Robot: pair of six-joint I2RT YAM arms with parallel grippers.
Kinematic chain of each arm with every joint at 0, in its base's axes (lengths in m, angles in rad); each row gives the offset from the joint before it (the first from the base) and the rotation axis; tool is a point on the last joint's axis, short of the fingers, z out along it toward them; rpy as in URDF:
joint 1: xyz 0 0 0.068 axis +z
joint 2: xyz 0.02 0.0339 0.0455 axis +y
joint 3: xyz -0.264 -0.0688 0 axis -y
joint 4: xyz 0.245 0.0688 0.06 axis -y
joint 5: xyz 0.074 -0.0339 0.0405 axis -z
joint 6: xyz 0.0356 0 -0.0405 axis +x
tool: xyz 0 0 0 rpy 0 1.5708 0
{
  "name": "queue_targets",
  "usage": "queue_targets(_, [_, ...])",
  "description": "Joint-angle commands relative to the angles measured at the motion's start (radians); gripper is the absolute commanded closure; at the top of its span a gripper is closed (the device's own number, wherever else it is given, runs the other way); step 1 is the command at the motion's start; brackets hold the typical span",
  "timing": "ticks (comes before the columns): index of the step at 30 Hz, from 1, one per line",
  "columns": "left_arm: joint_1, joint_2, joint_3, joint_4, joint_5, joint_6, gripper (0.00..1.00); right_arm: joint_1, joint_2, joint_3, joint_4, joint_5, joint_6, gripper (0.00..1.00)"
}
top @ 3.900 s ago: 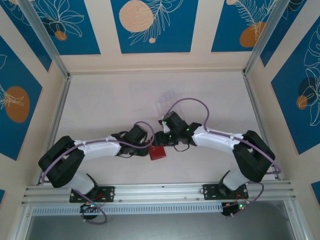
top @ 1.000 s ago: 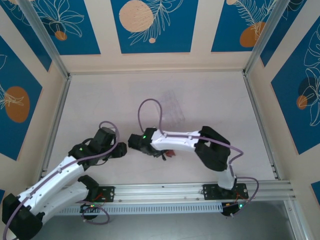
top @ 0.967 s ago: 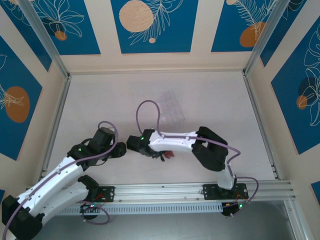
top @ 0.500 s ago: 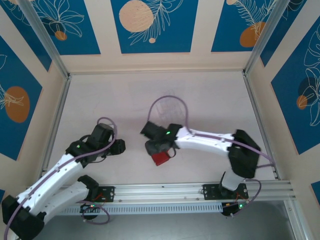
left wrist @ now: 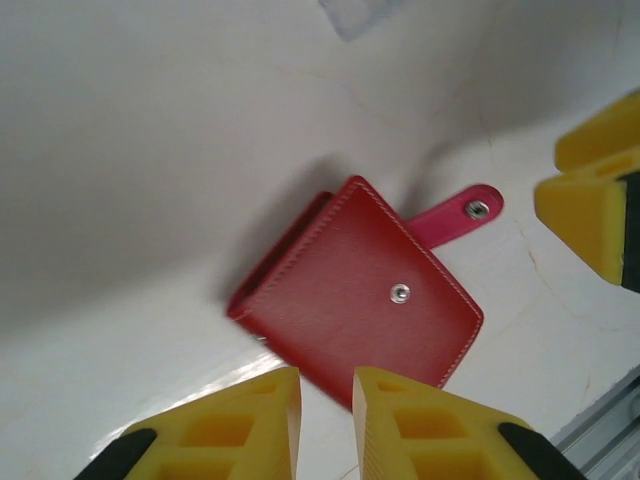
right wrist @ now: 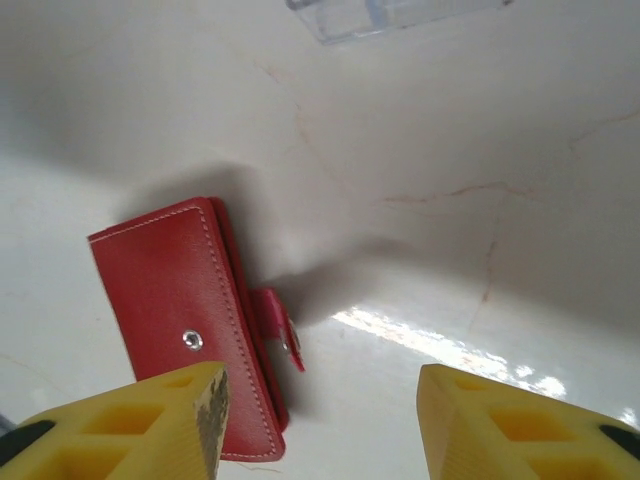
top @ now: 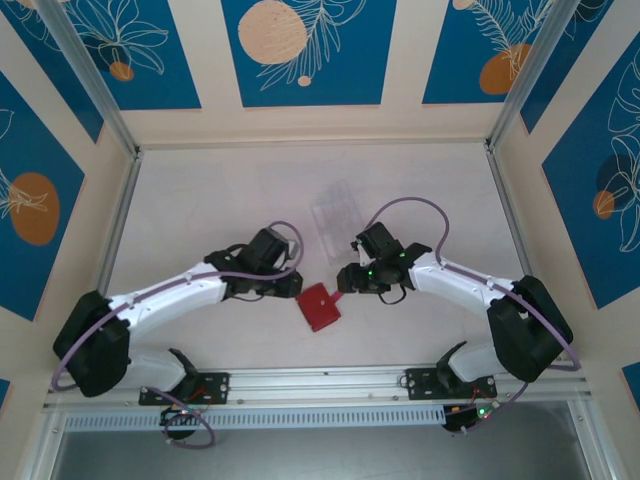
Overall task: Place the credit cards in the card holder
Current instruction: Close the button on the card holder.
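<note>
The card holder (top: 320, 306) is a red wallet lying closed and flat on the table, its snap tab (left wrist: 458, 213) unfastened and sticking out. In the left wrist view the card holder (left wrist: 360, 295) lies just beyond my left gripper (left wrist: 325, 385), whose yellow fingers stand a narrow gap apart with nothing between them. My right gripper (right wrist: 320, 385) hangs half open beside the card holder (right wrist: 175, 310), over bare table by the tab. From above, the left gripper (top: 296, 285) and right gripper (top: 343, 280) flank the wallet's far end. The credit cards are out of view.
A clear plastic tray (top: 335, 212) lies just beyond both grippers, and its edge shows in the right wrist view (right wrist: 400, 14). A metal rail (top: 320, 382) runs along the near table edge. One of the right gripper's fingers (left wrist: 592, 195) shows in the left wrist view.
The left arm swung in from the left to the wallet while its jaws narrowed. The right arm drew back to the right off the wallet, its jaws half open. The wallet now lies uncovered.
</note>
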Motion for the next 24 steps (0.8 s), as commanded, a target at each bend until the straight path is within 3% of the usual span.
queue_targets(1, [-0.043, 0.052, 0.017, 0.056, 0.024, -0.011, 0.80, -0.015, 0.021, -0.018, 0.096, -0.133, -0.019, 0.50])
queue_targets(10, [-0.086, 0.145, -0.035, 0.125, 0.028, -0.033, 0.80, -0.031, 0.088, -0.021, 0.134, -0.162, -0.028, 0.63])
queue_targets(24, [-0.110, 0.179, -0.094, 0.146, -0.002, -0.039, 0.81, -0.028, 0.092, -0.023, 0.107, -0.156, -0.044, 0.74])
